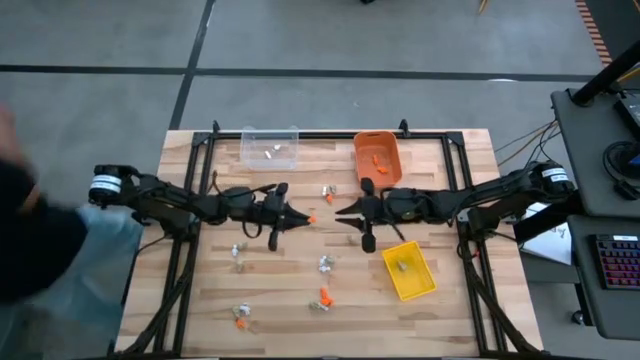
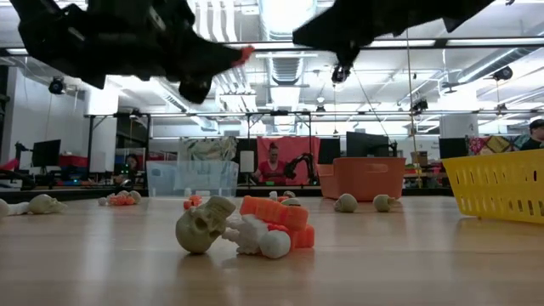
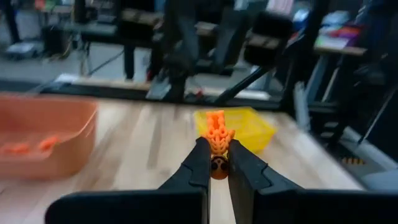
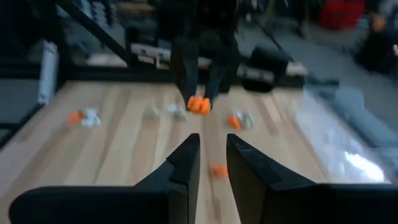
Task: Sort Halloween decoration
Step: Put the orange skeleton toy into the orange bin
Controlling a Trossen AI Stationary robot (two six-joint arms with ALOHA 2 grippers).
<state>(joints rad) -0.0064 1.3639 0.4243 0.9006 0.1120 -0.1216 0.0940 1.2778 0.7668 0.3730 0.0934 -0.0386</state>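
Note:
My left gripper (image 1: pixel 300 218) hangs above the middle of the table, shut on a small orange trinket (image 3: pixel 217 138) of the Halloween decoration. The trinket shows as an orange tip (image 2: pixel 245 55) in the low view. My right gripper (image 1: pixel 345 212) faces it from the right. Its fingers (image 4: pixel 211 155) are open with nothing between them. More trinkets lie loose on the wood: a tan skull (image 2: pixel 204 225) beside an orange and white piece (image 2: pixel 272 228), and others (image 1: pixel 325 265) toward the near edge. My left gripper pinches the orange trinket's near end (image 3: pixel 217 163) between its two fingertips. The rest of the trinket sticks out past the fingertips. The fingers point level toward the table's right side. The trinket is lifted clear of the table.
A clear bin (image 1: pixel 269 148) and an orange bin (image 1: pixel 377 158) stand at the far edge, the orange one holding orange pieces. A yellow bin (image 1: pixel 409 270) sits at the near right. Loose trinkets (image 1: pixel 241 316) lie near the front left. A person's sleeve (image 1: pixel 30 230) shows at the left.

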